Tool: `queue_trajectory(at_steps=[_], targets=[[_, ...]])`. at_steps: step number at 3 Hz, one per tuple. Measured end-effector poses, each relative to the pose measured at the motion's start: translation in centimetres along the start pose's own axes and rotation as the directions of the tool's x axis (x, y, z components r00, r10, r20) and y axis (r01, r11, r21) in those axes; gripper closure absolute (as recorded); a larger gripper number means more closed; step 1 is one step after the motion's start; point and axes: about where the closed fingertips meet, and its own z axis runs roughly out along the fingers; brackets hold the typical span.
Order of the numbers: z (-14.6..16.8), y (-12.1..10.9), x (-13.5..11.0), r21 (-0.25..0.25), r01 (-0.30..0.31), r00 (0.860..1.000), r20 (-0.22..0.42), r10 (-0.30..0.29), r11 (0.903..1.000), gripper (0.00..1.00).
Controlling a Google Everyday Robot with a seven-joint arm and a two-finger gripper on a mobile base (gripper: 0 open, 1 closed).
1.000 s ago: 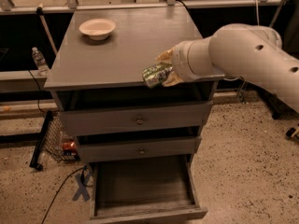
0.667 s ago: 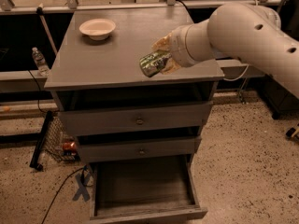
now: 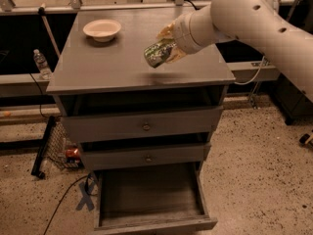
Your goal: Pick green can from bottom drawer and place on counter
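Note:
My gripper (image 3: 165, 45) is shut on the green can (image 3: 157, 53), which is tilted on its side with a silvery end facing left. It hangs a little above the right half of the grey counter (image 3: 112, 67), casting a shadow on it. The bottom drawer (image 3: 151, 196) stands pulled open below, with nothing on its wood-grain floor. The white arm comes in from the upper right.
A white bowl (image 3: 101, 30) sits at the back left of the counter. Two shallower drawers with round knobs (image 3: 145, 127) are slightly ajar. A clear plastic bottle (image 3: 40, 63) stands left of the cabinet. A wire basket with a red can (image 3: 72, 153) sits on the floor at left.
The gripper has carried the green can up and leftward, from over the counter's front right edge to above its middle right.

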Motion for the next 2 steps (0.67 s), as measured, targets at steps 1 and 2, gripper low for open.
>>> queue_trajectory(at_steps=[1, 2], targets=[[2.4, -1.1, 2.1, 0.004, -0.006, 1.0, 0.021, 0.006, 1.0, 1.0], [4.0, -1.4, 3.4, 0.004, -0.02, 0.999, 0.036, 0.02, 0.9998, 1.0]])
